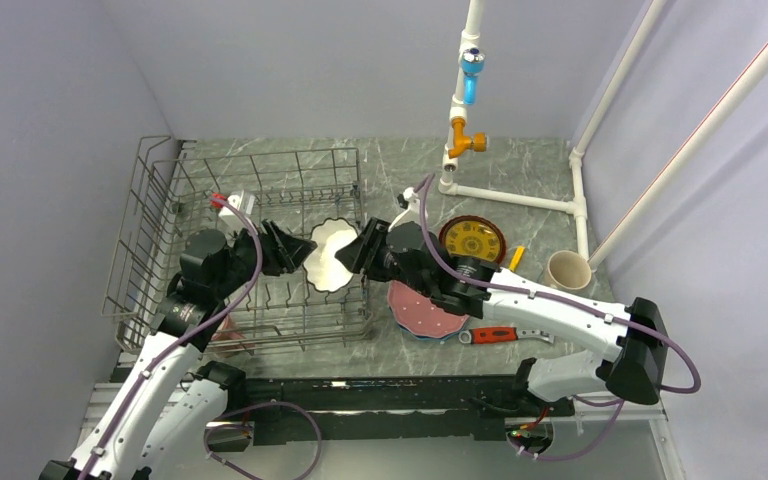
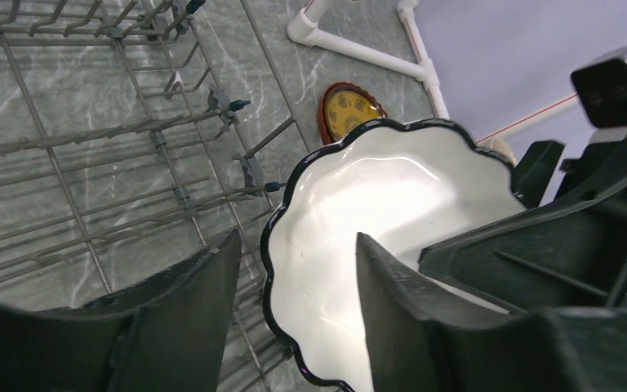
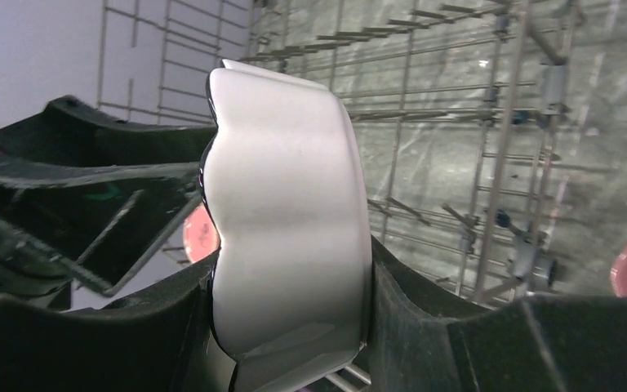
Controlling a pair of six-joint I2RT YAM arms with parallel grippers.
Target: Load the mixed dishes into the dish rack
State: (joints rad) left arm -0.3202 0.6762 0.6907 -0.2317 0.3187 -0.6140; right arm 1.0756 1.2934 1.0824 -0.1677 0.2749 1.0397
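Note:
The white scalloped bowl (image 1: 332, 255) hangs on edge over the right part of the dish rack (image 1: 150, 230), between both grippers. My right gripper (image 1: 365, 245) is shut on it, and in the right wrist view the fingers (image 3: 424, 310) press on both sides of the bowl's wall (image 3: 286, 212). My left gripper (image 2: 298, 241) is open astride the dark rim of the bowl (image 2: 375, 204), one finger inside and one outside, with gaps. To the right of the rack lie the red-brown plate (image 1: 472, 240), the pink scalloped plate (image 1: 422, 312) and the cream cup (image 1: 567, 270).
A red-handled wrench (image 1: 495, 335) and a yellow screwdriver (image 1: 516, 258) lie by the plates. A white pipe frame (image 1: 505, 195) with a blue and orange valve stands at the back right. Upright tines (image 3: 457, 122) fill the rack below the bowl.

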